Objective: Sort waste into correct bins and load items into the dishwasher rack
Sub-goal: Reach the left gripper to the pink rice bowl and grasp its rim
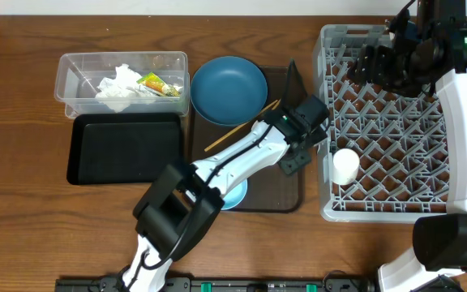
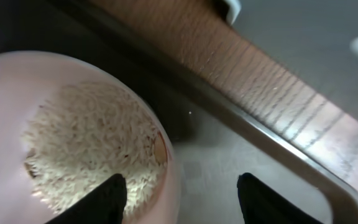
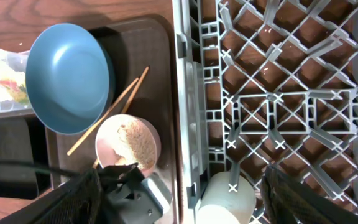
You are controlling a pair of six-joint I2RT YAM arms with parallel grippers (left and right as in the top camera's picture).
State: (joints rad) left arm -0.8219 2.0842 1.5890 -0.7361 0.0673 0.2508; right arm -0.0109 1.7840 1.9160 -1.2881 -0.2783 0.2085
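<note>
At 10 o'clock on the table stands the clear tub, holding the crumpled tissue and the snack wrapper. Touching its 6 o'clock side is the black tray. Just to the right lies the brown serving tray. The dark blue bowl sits at the serving tray's 12 o'clock end, and the chopsticks slant across just below it. The light blue bowl peeks out from under the left arm at 6 o'clock.

The left end effector hangs over the serving tray's 3 o'clock edge, at the cream bowl, which holds rice. Its fingers are spread apart and straddle the bowl's rim, one over the rice and one outside. Neither looks pressed against the rim.

The dishwasher rack fills the table's right side. The white cup stands inside it near its 8 o'clock edge. The right end effector hovers above the rack's 12 o'clock part with its fingers wide apart, holding nothing.
</note>
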